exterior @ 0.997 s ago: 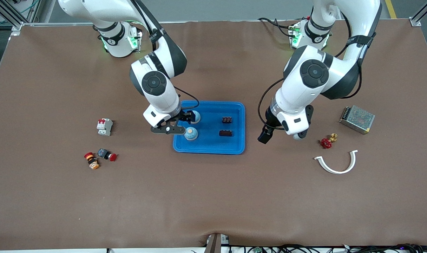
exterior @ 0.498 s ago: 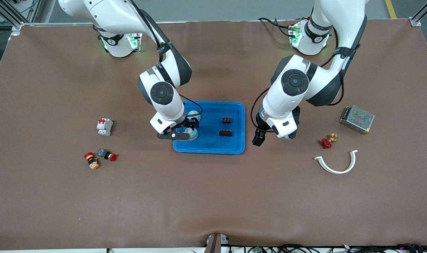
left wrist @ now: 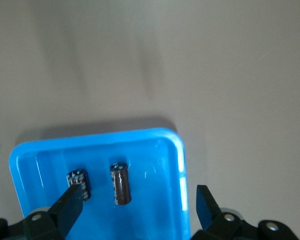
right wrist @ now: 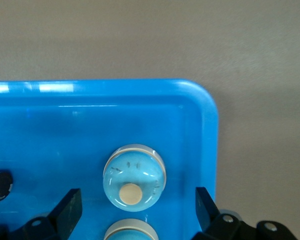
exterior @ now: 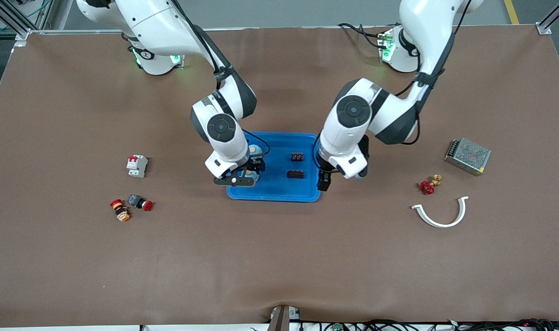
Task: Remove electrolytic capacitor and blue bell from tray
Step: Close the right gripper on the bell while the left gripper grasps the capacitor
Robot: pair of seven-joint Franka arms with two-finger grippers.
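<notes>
A blue tray (exterior: 274, 192) holds two blue bells and two dark capacitors. My right gripper (exterior: 251, 172) is open over the bells. One bell (right wrist: 134, 177) lies just ahead of its fingertips, and the second bell (right wrist: 131, 231) lies between its fingers. In the front view one bell (exterior: 254, 150) peeks out and the other is partly hidden under the hand. My left gripper (exterior: 325, 180) is open over the tray's edge at the left arm's end. Its wrist view shows one capacitor (left wrist: 120, 183) lying and another capacitor (left wrist: 79, 182) by one fingertip. Both capacitors (exterior: 297, 157) (exterior: 296, 174) show in the front view.
Toward the right arm's end lie a circuit breaker (exterior: 136, 166) and two push buttons (exterior: 120, 210) (exterior: 140, 202). Toward the left arm's end lie a metal power supply (exterior: 467, 156), a red valve (exterior: 428, 185) and a white curved clip (exterior: 441, 214).
My right gripper has moved farther in over the bells. My left gripper has moved from over the bare table to the tray's edge. Nothing has been gripped.
</notes>
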